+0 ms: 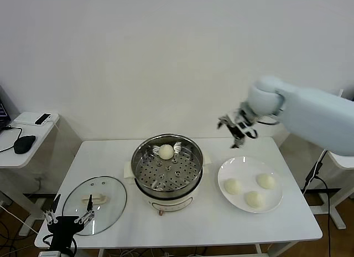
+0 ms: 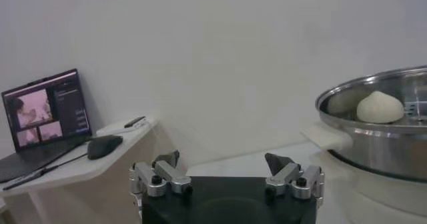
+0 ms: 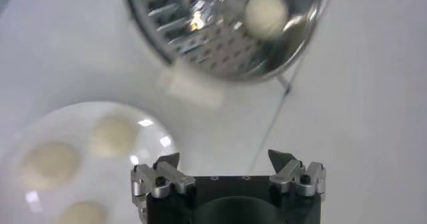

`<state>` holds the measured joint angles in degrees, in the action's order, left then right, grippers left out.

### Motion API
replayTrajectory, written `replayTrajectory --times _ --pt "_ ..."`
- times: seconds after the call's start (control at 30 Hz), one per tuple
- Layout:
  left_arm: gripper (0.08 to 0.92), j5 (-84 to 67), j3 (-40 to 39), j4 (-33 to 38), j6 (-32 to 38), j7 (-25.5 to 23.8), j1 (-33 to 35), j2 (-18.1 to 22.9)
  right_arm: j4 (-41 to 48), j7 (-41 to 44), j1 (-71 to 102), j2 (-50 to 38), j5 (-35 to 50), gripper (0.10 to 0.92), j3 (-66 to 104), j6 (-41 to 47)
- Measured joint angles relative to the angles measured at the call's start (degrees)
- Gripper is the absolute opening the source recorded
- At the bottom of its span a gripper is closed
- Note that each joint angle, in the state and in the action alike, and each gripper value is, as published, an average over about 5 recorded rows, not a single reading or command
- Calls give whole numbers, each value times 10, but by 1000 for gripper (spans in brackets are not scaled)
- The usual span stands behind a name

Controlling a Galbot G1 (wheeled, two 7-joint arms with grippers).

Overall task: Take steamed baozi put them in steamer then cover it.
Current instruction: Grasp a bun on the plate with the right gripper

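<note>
The steel steamer stands mid-table with one baozi on its perforated tray; it also shows in the right wrist view with that baozi. Three baozi lie on a white plate. The glass cover lies flat on the table's left front. My right gripper is open and empty, in the air above the table between steamer and plate. My left gripper is open and empty, raised above the table's front left edge beside the cover.
A side table at far left holds a mouse and a phone; a laptop shows there in the left wrist view. Another stand is at the right, behind my right arm.
</note>
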<state>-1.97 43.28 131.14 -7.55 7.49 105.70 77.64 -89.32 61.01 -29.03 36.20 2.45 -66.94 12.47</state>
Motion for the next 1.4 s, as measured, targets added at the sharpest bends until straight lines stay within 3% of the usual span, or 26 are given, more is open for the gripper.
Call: replayTrajectory --times 0.47,1.4 --pt "823 -1 9 -8 -3 0 1 -2 0 -15 172 -44 -46 823 91 25" --pt "823 4 13 -10 -7 -1 2 9 162 -28 311 97 -109 797 178 26"
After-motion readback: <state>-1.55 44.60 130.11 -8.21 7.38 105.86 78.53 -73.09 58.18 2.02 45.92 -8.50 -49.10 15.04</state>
